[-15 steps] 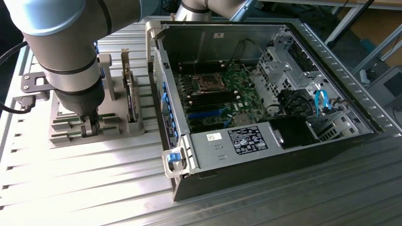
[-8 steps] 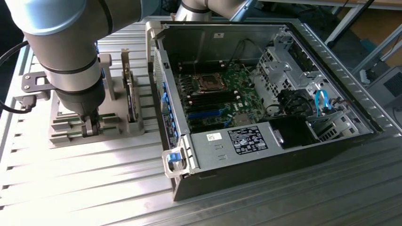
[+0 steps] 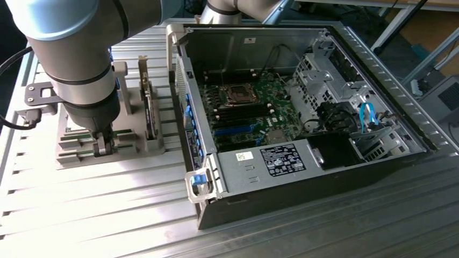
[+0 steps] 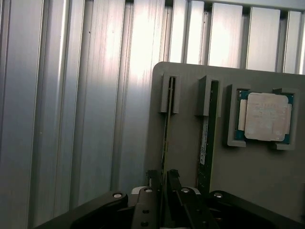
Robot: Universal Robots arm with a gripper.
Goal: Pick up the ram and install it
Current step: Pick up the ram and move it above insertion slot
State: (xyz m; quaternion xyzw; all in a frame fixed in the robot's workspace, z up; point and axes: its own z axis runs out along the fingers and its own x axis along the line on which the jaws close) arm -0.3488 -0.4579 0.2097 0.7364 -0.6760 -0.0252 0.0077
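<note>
clamped with the fingers on the ram, on edge in its holder on the worktop.
could jam or flex in its slot if drawn up crooked, or slip from so narrow a hold.

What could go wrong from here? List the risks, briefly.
The ram stands edge-on in a narrow slot of the grey holder; a tilted pull might jam or bend it. A second stick sits in the next slot, close to the gripper, and might get knocked.
</note>
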